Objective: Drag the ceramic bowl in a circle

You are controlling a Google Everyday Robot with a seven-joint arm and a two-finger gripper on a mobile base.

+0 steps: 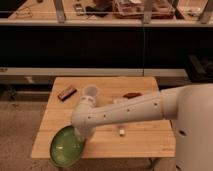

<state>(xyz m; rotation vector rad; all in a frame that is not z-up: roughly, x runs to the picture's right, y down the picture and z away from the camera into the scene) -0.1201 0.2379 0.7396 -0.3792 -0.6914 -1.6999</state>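
Behind the small wooden table (135, 140) stood a long dark counter with a shelf of cluttered things on top, and the floor around was a grey, speckled carpet.

From the one camera view, the white arm (125, 112) reached from the right side across the table and bent down at its front-left corner. The gripper (80, 136) was there, low, at the upper right rim of the ceramic bowl (65, 147). The claw was clenched on the rim.

The bowl itself was at the front-left corner of the table, and part of it seemed to hang over the edge. A small white cup (90, 92) stood near the middle back, a dark bar (66, 93) lay at the back left, a reddish-brown thing (131, 95) at the back right, and a small white piece (121, 131) lay near the front.

In my judgement the circle was under way but not closed — the bowl sat at an outer point of its path, and the return toward the middle was left to do. The edge was a risk for a fall.
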